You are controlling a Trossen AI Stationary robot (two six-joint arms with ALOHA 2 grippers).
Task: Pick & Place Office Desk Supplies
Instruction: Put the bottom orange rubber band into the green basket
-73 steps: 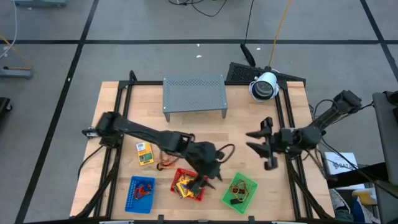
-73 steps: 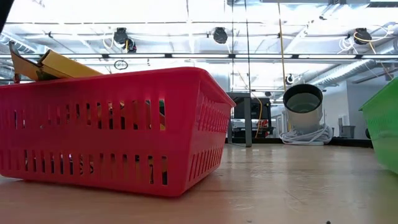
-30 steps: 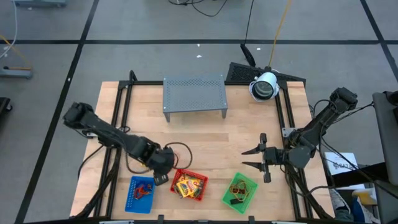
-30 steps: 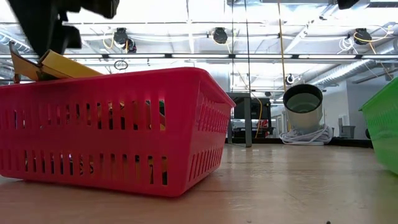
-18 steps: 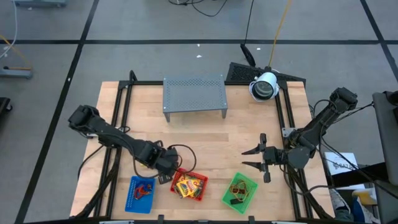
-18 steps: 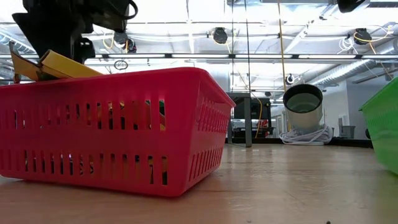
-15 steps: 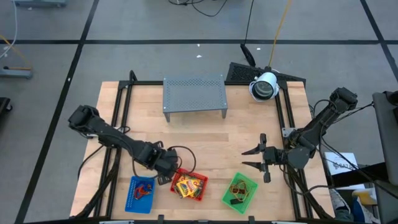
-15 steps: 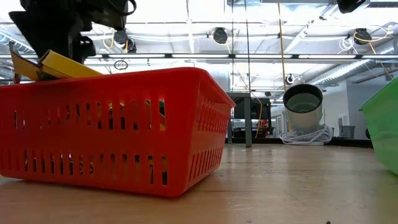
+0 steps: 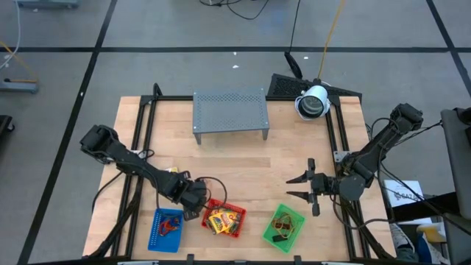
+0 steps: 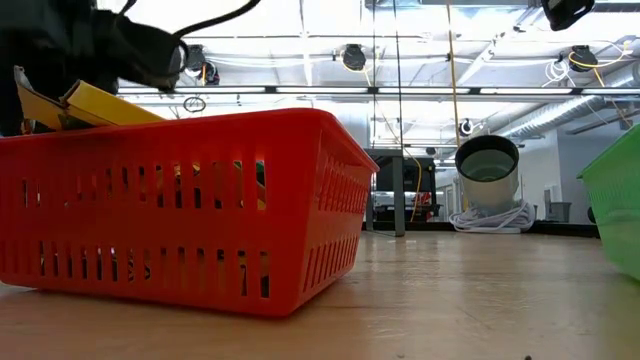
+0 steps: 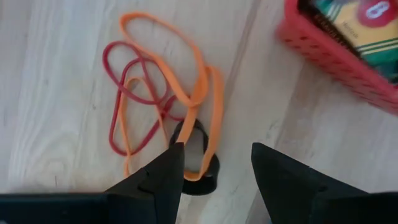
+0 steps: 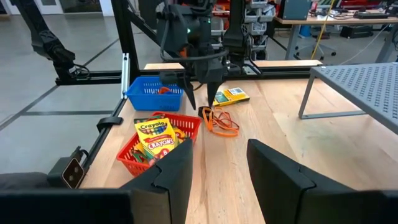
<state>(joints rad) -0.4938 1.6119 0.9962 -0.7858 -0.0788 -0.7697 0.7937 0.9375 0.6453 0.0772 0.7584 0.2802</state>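
The left gripper (image 11: 214, 177) — jaws parted, empty — now drops over the rubber bands (image 11: 165, 102) beside the red tray (image 9: 221, 218) — next pick looks imminent.

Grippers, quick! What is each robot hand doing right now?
Left gripper: open, holding nothing, just above the rubber bands.
Right gripper: open, holding nothing, waiting over the table.

- Orange and red bands (image 11: 163, 99), looped, just ahead of the dark fingers (image 11: 158, 180).
- Black ring (image 11: 194, 158) between the fingertips.
- Red mesh tray (image 11: 336, 53) beside them.
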